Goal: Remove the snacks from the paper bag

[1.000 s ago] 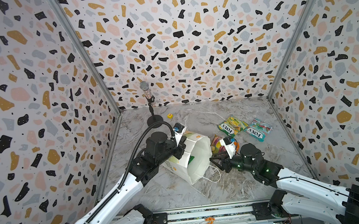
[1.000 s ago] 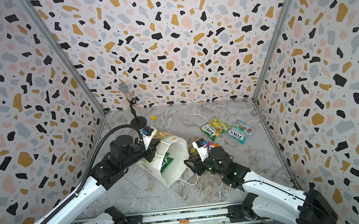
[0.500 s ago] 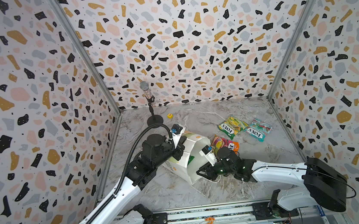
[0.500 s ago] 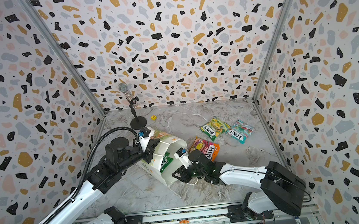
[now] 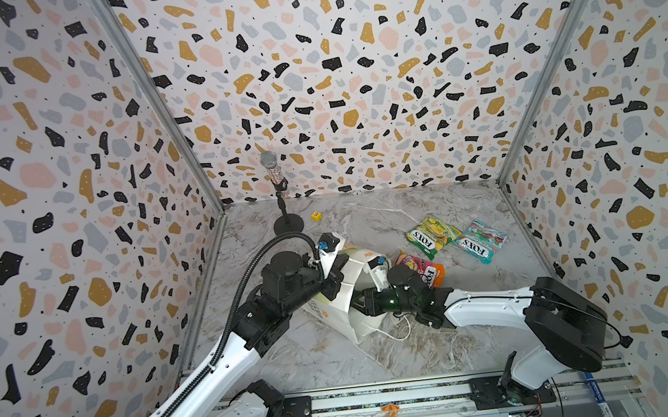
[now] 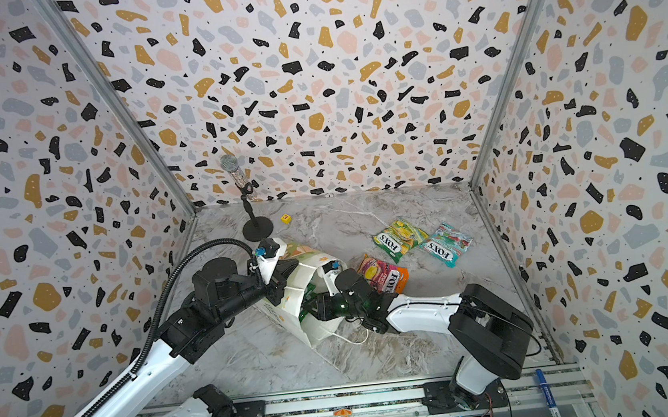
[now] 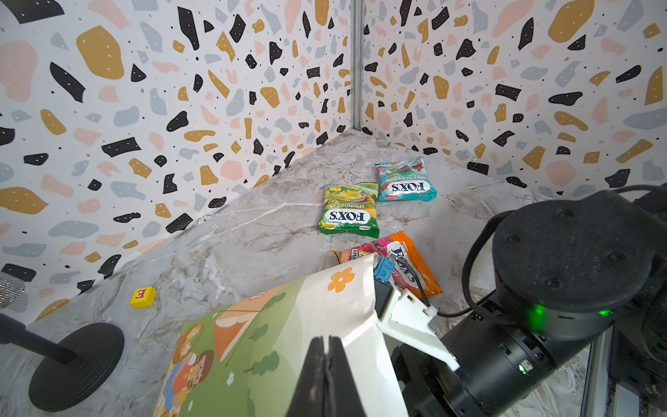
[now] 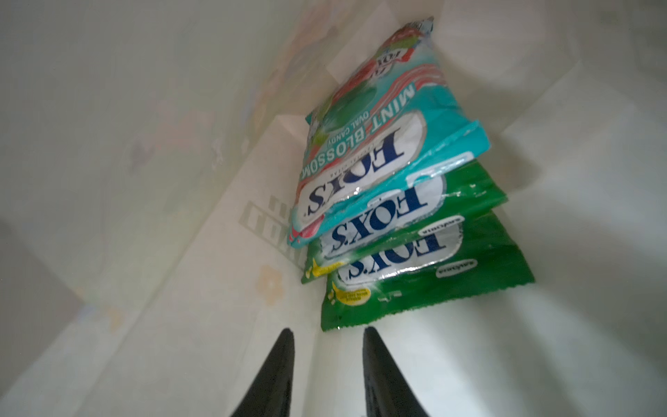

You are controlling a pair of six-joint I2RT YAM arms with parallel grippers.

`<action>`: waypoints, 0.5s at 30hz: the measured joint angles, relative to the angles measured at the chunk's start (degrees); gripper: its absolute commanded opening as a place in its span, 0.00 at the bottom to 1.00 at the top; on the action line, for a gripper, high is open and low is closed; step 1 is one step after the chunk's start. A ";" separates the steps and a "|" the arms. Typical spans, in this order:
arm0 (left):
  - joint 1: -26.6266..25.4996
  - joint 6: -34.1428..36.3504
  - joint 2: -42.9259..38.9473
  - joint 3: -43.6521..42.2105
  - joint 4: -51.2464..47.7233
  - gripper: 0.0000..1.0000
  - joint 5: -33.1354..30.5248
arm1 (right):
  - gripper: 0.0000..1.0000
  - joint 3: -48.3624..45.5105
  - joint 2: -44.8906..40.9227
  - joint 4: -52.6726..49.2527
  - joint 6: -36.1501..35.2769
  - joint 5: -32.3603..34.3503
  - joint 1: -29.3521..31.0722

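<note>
The white paper bag lies on its side, mouth towards the right, in both top views. My left gripper is shut on the bag's upper rim. My right arm reaches into the mouth, so its fingertips are hidden in both top views. In the right wrist view the right gripper is open, just short of a stack of three snacks: a green pouch nearest, a second green one, a teal one. Outside lie green-yellow, teal and orange-pink snacks.
A microphone on a round black stand stands at the back left, with a small yellow cube beside it. The bag's white cord handle trails on the marble floor. Patterned walls close in three sides.
My right gripper has gone from outside the bag's mouth to deep inside the bag, its jaws narrowing a little. The left gripper has kept its hold on the rim.
</note>
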 measured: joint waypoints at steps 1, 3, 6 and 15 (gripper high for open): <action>0.00 0.07 0.00 -0.02 0.02 0.00 0.11 | 0.35 0.20 0.81 1.36 1.92 0.59 0.00; 0.00 0.22 -0.02 -0.02 0.17 0.00 0.48 | 0.35 0.35 2.21 3.69 5.03 1.66 0.00; 0.00 0.31 -0.02 -0.02 0.24 0.00 1.09 | 0.35 0.42 4.02 7.02 9.29 3.39 0.00; 0.00 0.66 -0.02 -0.11 0.24 0.00 1.75 | 0.37 4.09 8.85 13.00 17.09 6.51 0.00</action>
